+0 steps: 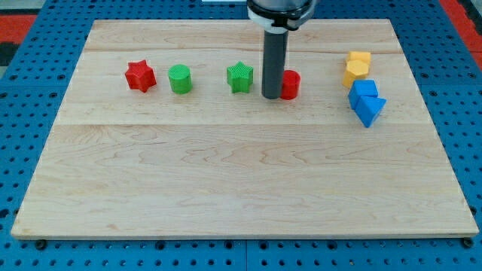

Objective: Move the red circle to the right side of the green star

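Note:
The red circle (291, 84) stands on the wooden board to the right of the green star (239, 77), with a gap between them. My tip (272, 96) is in that gap, right against the red circle's left side and a little to the right of the green star. The rod hides the left part of the red circle.
A red star (140, 76) and a green circle (180, 79) lie at the view's left. Two yellow blocks (357, 68) and two blue blocks (366, 101) sit at the view's right. The wooden board (241, 173) rests on a blue perforated table.

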Robot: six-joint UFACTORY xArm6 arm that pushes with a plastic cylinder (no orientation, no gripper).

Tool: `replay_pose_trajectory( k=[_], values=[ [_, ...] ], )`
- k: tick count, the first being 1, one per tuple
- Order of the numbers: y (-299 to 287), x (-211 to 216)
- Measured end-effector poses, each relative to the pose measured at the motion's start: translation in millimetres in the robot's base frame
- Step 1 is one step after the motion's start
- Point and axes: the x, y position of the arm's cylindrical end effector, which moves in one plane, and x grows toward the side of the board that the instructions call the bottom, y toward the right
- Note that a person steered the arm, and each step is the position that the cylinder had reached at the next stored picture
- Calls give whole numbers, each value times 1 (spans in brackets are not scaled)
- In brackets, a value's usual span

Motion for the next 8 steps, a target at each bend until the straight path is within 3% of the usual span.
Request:
replay_pose_trajectory(
  k=[3, 5, 7, 8],
  values=[
    [7, 13],
    [49, 13],
    [48, 0],
    [13, 2]
  ],
)
